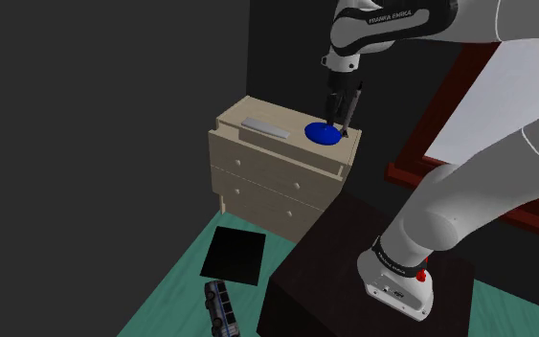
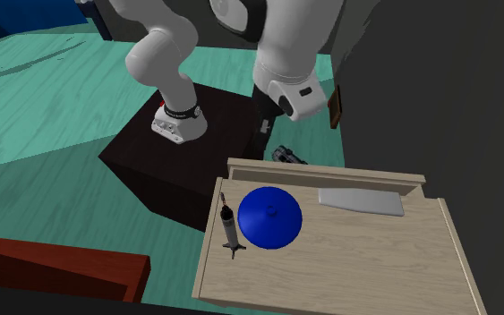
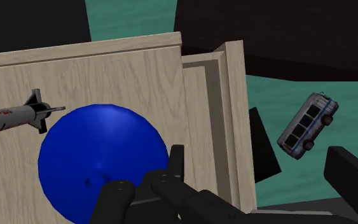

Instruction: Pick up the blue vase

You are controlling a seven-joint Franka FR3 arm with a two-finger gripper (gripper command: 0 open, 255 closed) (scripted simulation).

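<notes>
The glossy deep-blue dome-shaped vase sits on the pale wooden dresser surface, with a grey toy rocket just beside it on the second exterior view's left. The black hand hovers just above the vase, fingers spread and grasping nothing.

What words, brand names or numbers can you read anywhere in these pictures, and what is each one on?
"FRANKA EMIKA": on the white arm, near its wrist, in the shoulder view.
Lettering on the dark band at the arm's base: too small to read.
Red marks along the toy rocket on the dresser top: too blurred to read.
</notes>
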